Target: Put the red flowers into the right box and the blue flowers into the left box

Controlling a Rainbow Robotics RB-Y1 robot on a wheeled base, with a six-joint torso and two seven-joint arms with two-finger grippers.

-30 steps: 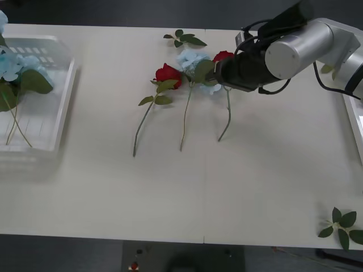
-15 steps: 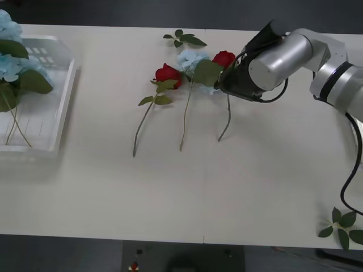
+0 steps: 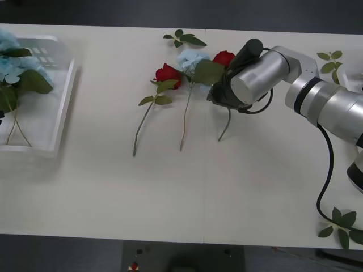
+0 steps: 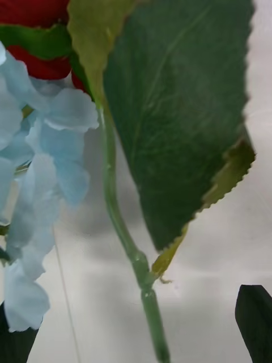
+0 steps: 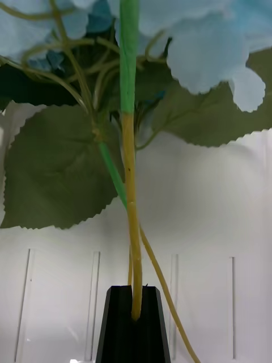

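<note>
Two red flowers lie on the table, one (image 3: 168, 73) left of a blue flower (image 3: 190, 58) and one (image 3: 225, 58) right of it. My right gripper (image 3: 219, 97) is low over the right rose's stem (image 4: 148, 295). It is open (image 4: 136, 300), with the stem between its black fingers (image 4: 256, 317) and a big leaf (image 4: 181, 113) close above. More blue flowers (image 3: 12, 63) lie in the left box (image 3: 62, 107). My left gripper (image 5: 133, 295) is shut on the stem (image 5: 131, 227) of one of them, over the box floor. My right arm partly hides the right box.
Loose leaf sprigs lie at the table's far edge (image 3: 184, 38), at the far right (image 3: 329, 55) and at the near right corner (image 3: 340, 222). The two other flowers lie close to the left of the right gripper. The near half of the table is bare.
My right arm has swung left and lowered its wrist onto the right rose's stem. The blue flowers held over the left box have shifted slightly.
</note>
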